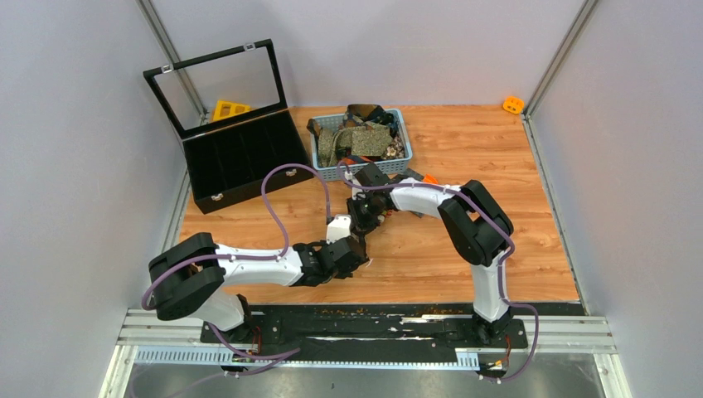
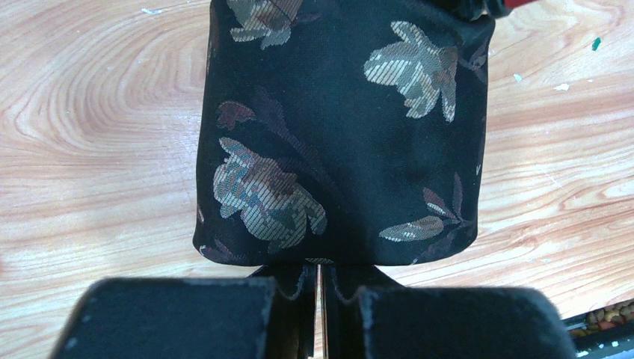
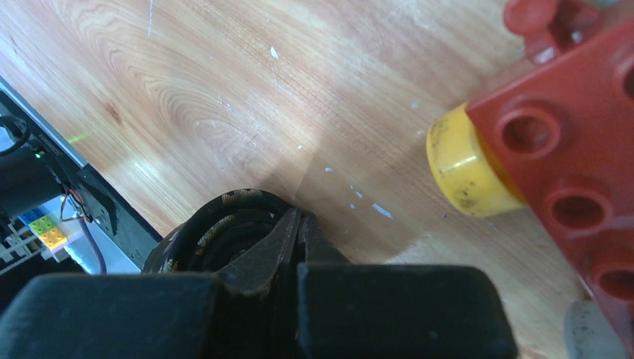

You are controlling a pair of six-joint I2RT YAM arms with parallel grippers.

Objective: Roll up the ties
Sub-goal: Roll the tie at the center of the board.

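Grey walls close in a wood-grain table [image 1: 514, 207] in the top view. At its far left stands a black display box [image 1: 240, 162] with its glass lid tipped up; its long dark compartments show nothing inside, and a yellow block [image 1: 230, 109] sits behind it. Beside it, a blue-grey lattice basket [image 1: 401, 124] holds a crumpled heap of ties [image 1: 361, 137], olive and speckled, some spilling over the rim. A small orange brick [image 1: 513, 104] lies in the far right corner. The left gripper [image 1: 355, 247] and right gripper [image 1: 365, 217] meet mid-table, just in front of the basket.

In the left wrist view, the black tie [image 2: 336, 134] fills the middle as a fat, soft cylinder, a fine weave with muted floral motifs, resting on the pale wood. The left gripper [image 2: 319, 288] has its fingers drawn together to a thin slit at the roll's lower edge; whether fabric lies between them cannot be told.

In the right wrist view, the same roll shows end-on as a dark spiral [image 3: 217, 232] with speckled edges. The right gripper [image 3: 299, 228] is pressed closed on the coil's outer layers. To the right sits a glossy red studded brick [image 3: 576, 149] with a yellow round piece [image 3: 463, 164] against it.
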